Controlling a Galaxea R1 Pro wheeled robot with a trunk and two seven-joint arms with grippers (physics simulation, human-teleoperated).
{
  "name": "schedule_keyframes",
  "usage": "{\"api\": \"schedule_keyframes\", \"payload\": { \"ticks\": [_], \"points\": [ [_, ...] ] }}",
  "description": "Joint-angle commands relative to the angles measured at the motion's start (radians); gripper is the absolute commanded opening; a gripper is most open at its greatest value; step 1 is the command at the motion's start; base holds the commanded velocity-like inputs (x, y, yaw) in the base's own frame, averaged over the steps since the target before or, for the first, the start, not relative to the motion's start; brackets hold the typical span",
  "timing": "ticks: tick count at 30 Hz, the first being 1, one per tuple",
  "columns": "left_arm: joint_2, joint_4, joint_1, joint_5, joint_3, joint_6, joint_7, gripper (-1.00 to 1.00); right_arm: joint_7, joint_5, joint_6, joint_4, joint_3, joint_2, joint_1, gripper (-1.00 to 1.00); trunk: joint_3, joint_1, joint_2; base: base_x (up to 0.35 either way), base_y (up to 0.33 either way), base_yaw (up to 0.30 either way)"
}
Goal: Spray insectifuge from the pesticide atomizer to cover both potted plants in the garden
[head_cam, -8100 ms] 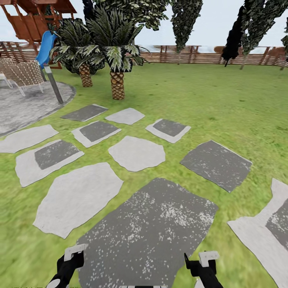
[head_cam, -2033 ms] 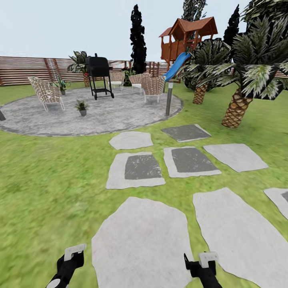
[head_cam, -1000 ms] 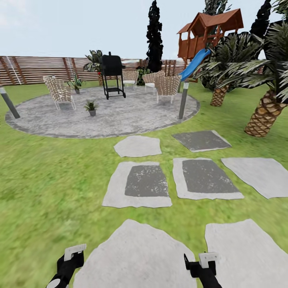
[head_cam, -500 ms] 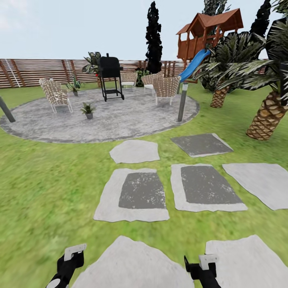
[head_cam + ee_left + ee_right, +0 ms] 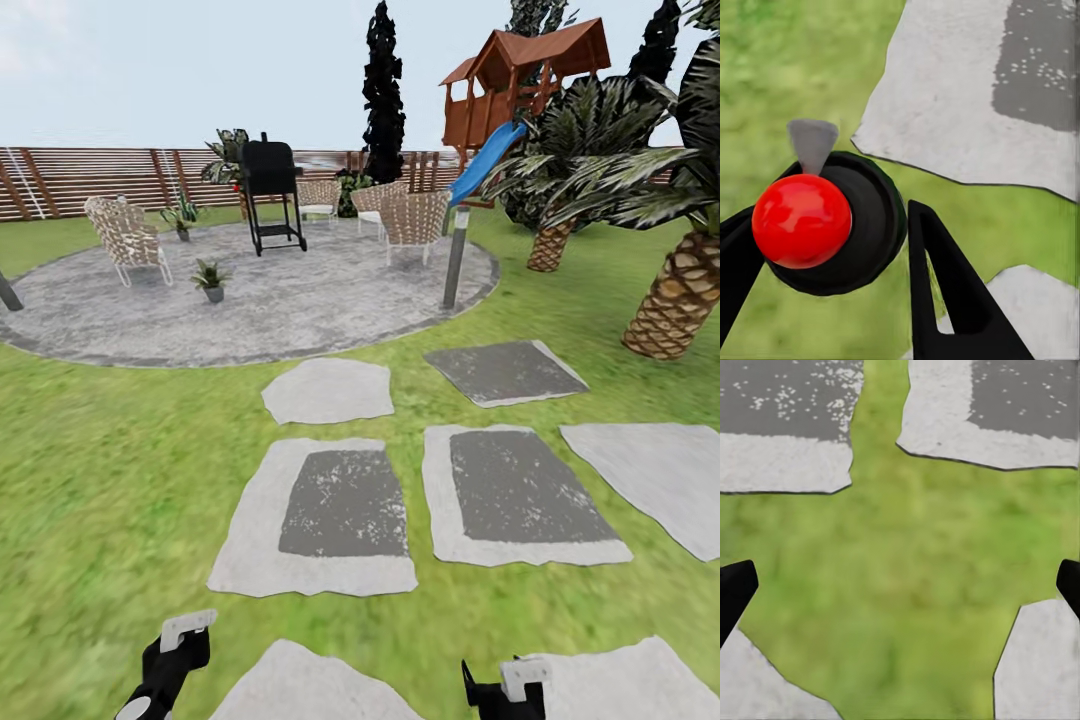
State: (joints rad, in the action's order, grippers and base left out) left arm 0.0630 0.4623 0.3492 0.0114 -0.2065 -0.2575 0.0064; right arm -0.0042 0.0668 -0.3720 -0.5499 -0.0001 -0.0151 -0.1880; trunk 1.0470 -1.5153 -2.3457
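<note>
Ahead, speckled round paving (image 5: 300, 310) bears wicker chairs (image 5: 125, 238), leafy potted plants (image 5: 210, 279).

the head view looks forward and down from standing height across the green lawn (image 5: 110, 470), past flat grey stepping stones (image 5: 345, 505) to the far round speckled grey paving (image 5: 290, 300) and the brown slatted wood fence (image 5: 100, 180). the left wrist view looks down from close above onto grass and pale stone edges, past a black round part carrying a glossy red ball (image 5: 801, 220). the right wrist view also faces down at close range onto grass between stepping stones (image 5: 791, 431), ground shared with the head view's foreground.
</note>
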Motion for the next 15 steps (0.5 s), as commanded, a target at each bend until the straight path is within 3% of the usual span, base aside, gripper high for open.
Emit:
{"api": "schedule_keyframes", "payload": {
  "ticks": [1, 7, 15],
  "points": [
    [0.0, -0.001, 0.001, 0.001, -0.001, -0.003, 0.001, -1.0, 0.0, 0.007, -0.005, 0.003, 0.0, 0.0, -0.001, 1.0, 0.001, 0.0, 0.0, 0.325, -0.11, 0.0],
    [0.0, -0.001, 0.001, 0.001, -0.001, -0.003, 0.001, -1.0, 0.0, 0.007, -0.01, 0.007, 0.0, 0.0, 0.0, 1.0, 0.001, 0.0, 0.0, 0.326, -0.105, 0.0],
    [0.0, -0.001, 0.001, 0.001, -0.001, -0.003, 0.002, -1.0, 0.0, 0.007, -0.009, 0.007, 0.0, 0.0, -0.001, 1.0, 0.001, 0.0, 0.0, 0.337, -0.015, 0.0]
  ]
}}
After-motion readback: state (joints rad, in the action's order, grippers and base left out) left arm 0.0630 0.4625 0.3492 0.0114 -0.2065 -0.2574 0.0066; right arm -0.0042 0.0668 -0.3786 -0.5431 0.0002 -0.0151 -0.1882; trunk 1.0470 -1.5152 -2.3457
